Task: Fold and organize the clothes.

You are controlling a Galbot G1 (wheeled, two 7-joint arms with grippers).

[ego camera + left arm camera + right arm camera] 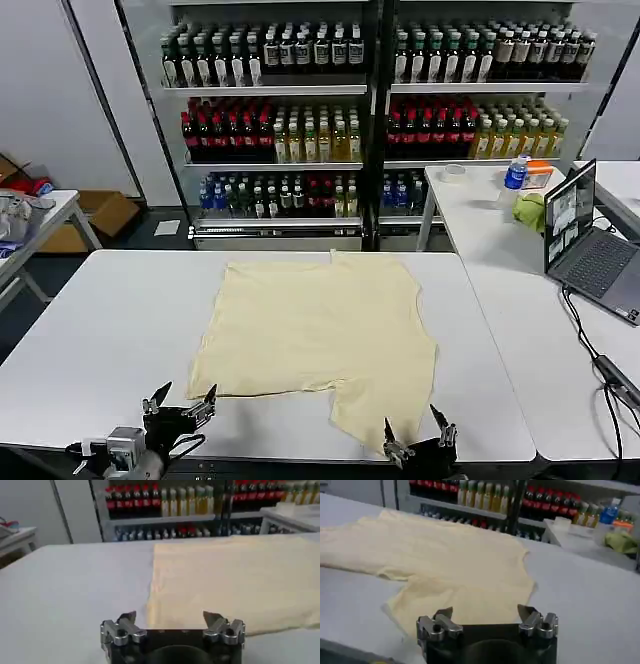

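Bench (120, 330): a wide white top carrying the shirt; both grippers sit at its near edge.
T-shirt (320, 330): pale cream-yellow, spread flat and open on the bench, not yet folded. It lies ahead of both sets of fingers. One sleeve (360, 415) sticks out toward the near edge, just in front of the right fingers; in the right wrist view the same sleeve (455, 600) lies directly beyond the fingertips.
Left gripper (180, 400): low at the near edge, just beside the shirt's near left corner (200, 385). The fingers are spread wide and hold nothing. In the left wrist view the gripper (170, 617) faces the hem of the shirt (235, 580), which starts a little beyond the fingertips.
Right gripper (418, 430): low at the near edge, close to the sleeve. The fingers are also spread wide and empty; the right wrist view gives the same for this gripper (485, 615).
Step in hand: I judge this is the very start, the approach before the first grasp, since the cloth is flat and nothing is pinched.
Next move: probably each gripper must go forward and down to its near edge of cloth, close on the thin fabric, then lift and carry it over. The fabric is soft, so the fingers should take only one layer and not drag it.
Writing: no text can be read on the shirt; the bottles on the shelves (370, 120) beyond carry labels too small to read.
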